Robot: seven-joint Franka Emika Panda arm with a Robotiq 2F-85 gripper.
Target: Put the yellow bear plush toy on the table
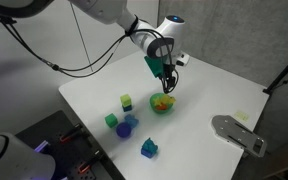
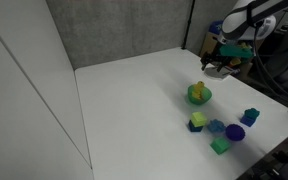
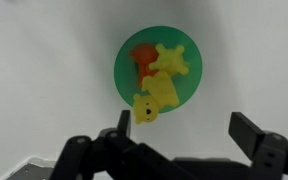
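The yellow bear plush toy (image 3: 156, 92) lies in a green bowl (image 3: 121, 72), its head over the bowl's near rim, its body partly on an orange-red part. In both exterior views the bowl (image 1: 162, 105) (image 2: 199, 95) stands on the white table (image 1: 214, 90) (image 2: 134, 100) with the toy a yellow speck inside. My gripper (image 3: 181, 128) (image 1: 167, 80) (image 2: 217, 66) hovers above the bowl, jaws wide open and empty, clear of the toy.
A yellow-green cube (image 1: 127, 101), a green block (image 1: 111, 120), blue and purple pieces (image 1: 128, 125) and a blue-green block (image 1: 149, 148) lie near the bowl. A grey device (image 1: 239, 133) sits at the table edge. A dark cart (image 1: 54, 140) stands beside the table.
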